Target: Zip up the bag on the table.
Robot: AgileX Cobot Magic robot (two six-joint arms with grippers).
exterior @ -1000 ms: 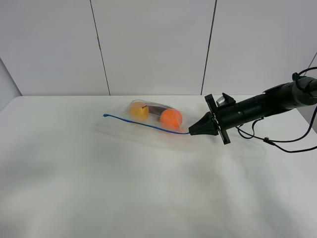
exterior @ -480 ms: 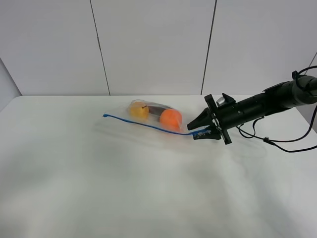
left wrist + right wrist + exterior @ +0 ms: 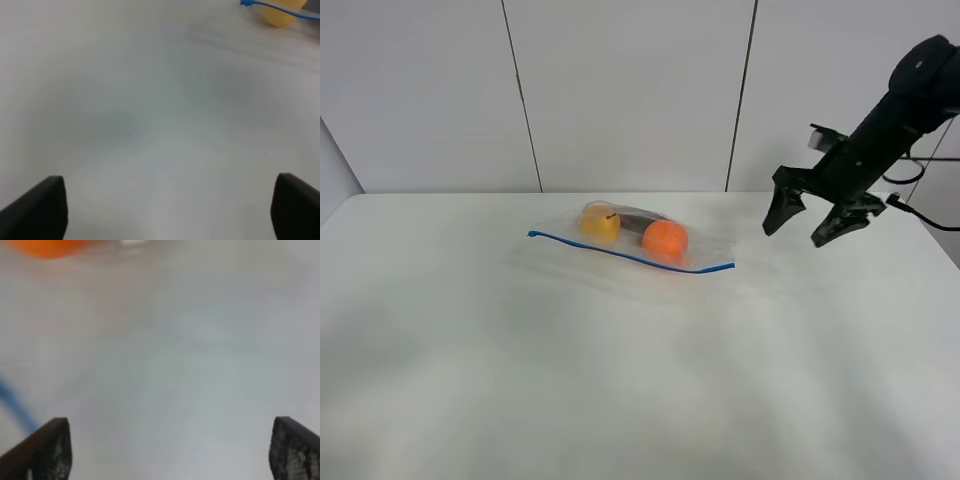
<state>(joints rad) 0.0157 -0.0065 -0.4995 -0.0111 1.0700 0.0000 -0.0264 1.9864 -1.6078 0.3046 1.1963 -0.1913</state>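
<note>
The clear bag (image 3: 630, 243) lies flat on the white table (image 3: 620, 380) at the back middle. Its blue zipper strip (image 3: 630, 255) runs along the near edge. A yellow fruit (image 3: 600, 223) and an orange fruit (image 3: 665, 239) show through it. My right gripper (image 3: 802, 226) is open and empty, raised above the table to the right of the bag and apart from it. The right wrist view shows the orange fruit (image 3: 47, 246) and a piece of the blue strip (image 3: 15, 407). My left gripper (image 3: 165, 210) is open over bare table; the left wrist view shows the strip's end (image 3: 280, 7).
A panelled white wall (image 3: 620, 90) stands behind the table. Black cables (image 3: 930, 215) hang by the right arm at the table's right edge.
My right gripper opened and let go of the zipper strip's right end, then rose and drew back to the right. The strip now lies flat along the bag's edge.
</note>
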